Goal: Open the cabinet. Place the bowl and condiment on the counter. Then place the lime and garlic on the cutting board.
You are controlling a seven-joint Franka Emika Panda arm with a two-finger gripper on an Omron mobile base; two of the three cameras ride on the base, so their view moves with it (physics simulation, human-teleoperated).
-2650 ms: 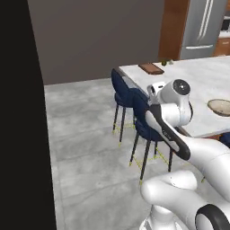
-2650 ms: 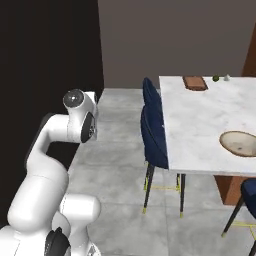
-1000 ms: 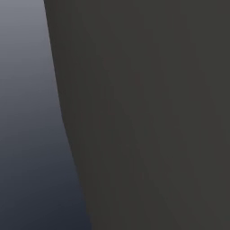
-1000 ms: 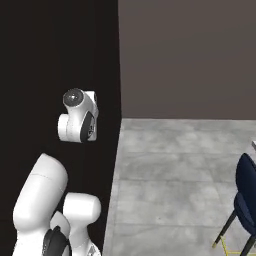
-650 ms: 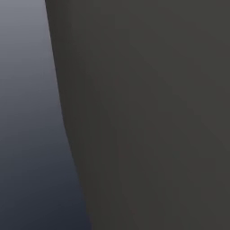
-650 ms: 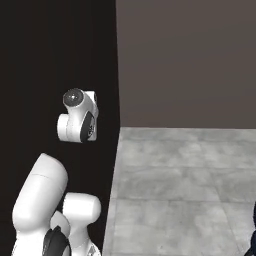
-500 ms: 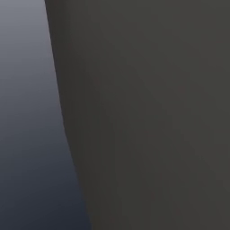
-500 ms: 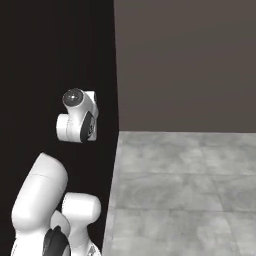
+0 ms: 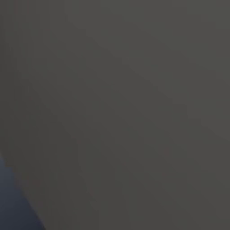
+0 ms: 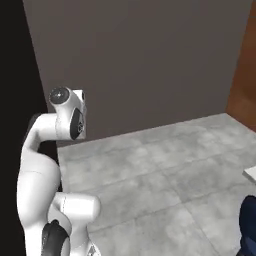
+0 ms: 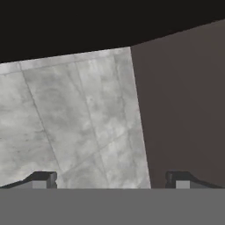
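Observation:
In the hand view my gripper is open, its two dark fingertips set wide apart with nothing between them. It looks down on grey floor tiles beside a dark wall. The right base view has my white arm folded upright near a dark grey wall. A reddish-brown wooden panel stands at the right edge; I cannot tell whether it is the cabinet. A white corner of the counter pokes in at the right. The bowl, condiment, lime, garlic and cutting board are out of view.
A dark grey wall stands very close in the left base view. Grey tiled floor stretches ahead and to the right of the arm. A dark blue chair shows at the lower right corner.
The whole picture has shifted, so the base has moved: the black surface beside the arm has slid left, and more floor, the wooden panel and the counter corner have come back into sight. The arm's pose has changed a little.

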